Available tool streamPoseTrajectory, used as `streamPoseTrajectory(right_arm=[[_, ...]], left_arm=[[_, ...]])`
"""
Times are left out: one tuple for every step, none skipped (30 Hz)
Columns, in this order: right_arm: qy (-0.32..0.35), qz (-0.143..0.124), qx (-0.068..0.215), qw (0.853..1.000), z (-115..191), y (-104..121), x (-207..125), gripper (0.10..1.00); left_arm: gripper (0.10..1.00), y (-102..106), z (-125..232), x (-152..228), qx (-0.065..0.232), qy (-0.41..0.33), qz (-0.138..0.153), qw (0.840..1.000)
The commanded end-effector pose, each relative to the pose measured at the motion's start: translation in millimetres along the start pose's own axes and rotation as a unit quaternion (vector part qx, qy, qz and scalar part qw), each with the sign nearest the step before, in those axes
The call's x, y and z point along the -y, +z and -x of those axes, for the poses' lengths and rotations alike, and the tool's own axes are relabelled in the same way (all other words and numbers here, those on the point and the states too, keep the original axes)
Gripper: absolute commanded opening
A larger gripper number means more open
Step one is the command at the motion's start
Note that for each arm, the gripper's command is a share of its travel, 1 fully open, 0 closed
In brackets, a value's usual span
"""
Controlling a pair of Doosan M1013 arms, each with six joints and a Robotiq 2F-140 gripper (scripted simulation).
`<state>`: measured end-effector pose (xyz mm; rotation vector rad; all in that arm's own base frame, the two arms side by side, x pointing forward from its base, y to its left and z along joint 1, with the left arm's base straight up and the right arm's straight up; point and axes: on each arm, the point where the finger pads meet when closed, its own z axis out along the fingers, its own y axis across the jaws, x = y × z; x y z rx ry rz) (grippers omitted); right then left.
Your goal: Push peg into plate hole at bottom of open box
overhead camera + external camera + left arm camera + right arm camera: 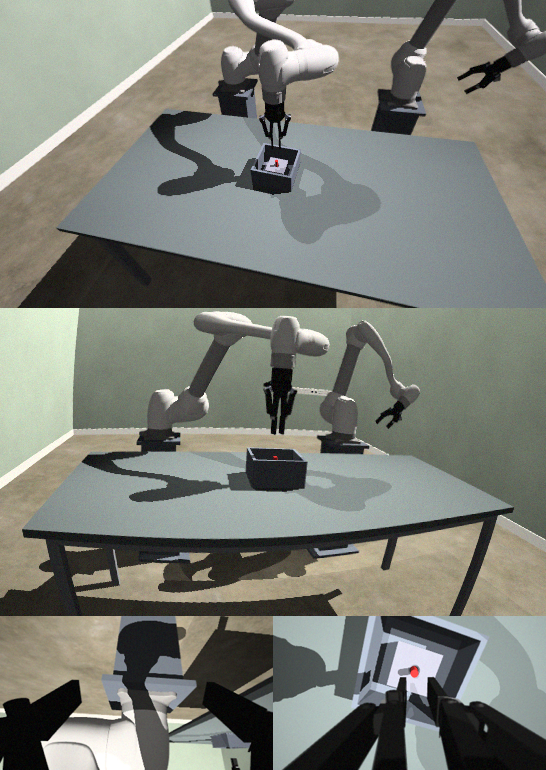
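Note:
The red peg point(277, 163) point(275, 457) point(414, 672) stands in the hole of the white plate point(270, 169) point(431, 661) inside the open box point(272, 181) point(277, 475) point(365, 650). Its red top sticks up above the plate; how deep it sits cannot be told. My right gripper point(276, 146) point(278, 433) point(416, 687) points down above the box, clear of the peg. Its fingers are slightly apart with nothing between them. My left gripper point(462, 85) point(384, 424) point(143, 692) is wide open and empty, far from the box and off the table.
The box walls rise around the plate on all sides. The box stands on the grey table point(425, 210) point(150, 523). The left arm's pedestal and base show in the left wrist view. Shadows of the right arm fall on both sides of the box.

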<state>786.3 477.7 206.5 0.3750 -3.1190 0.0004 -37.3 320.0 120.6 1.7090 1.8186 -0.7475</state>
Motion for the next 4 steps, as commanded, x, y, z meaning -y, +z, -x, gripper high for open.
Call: streamPoseTrajectory(right_arm=[[0.000, 0.001, 0.001, 1.000, 0.3, -1.7, -0.2, 0.249], [0.000, 0.001, 0.001, 1.000, 0.3, -1.7, -0.2, 0.249], [0.000, 0.001, 0.001, 1.000, 0.3, -1.7, -0.2, 0.249], [0.000, 0.001, 0.001, 1.000, 0.3, -1.7, -0.2, 0.249]], left_arm=[[1.000, -0.5, 0.0, 0.1, 0.000, 0.000, 0.000, 1.000], [1.000, -0.5, 0.0, 0.1, 0.000, 0.000, 0.000, 1.000], [1.000, -0.5, 0.0, 0.1, 0.000, 0.000, 0.000, 1.000], [1.000, -0.5, 0.0, 0.1, 0.000, 0.000, 0.000, 1.000]])
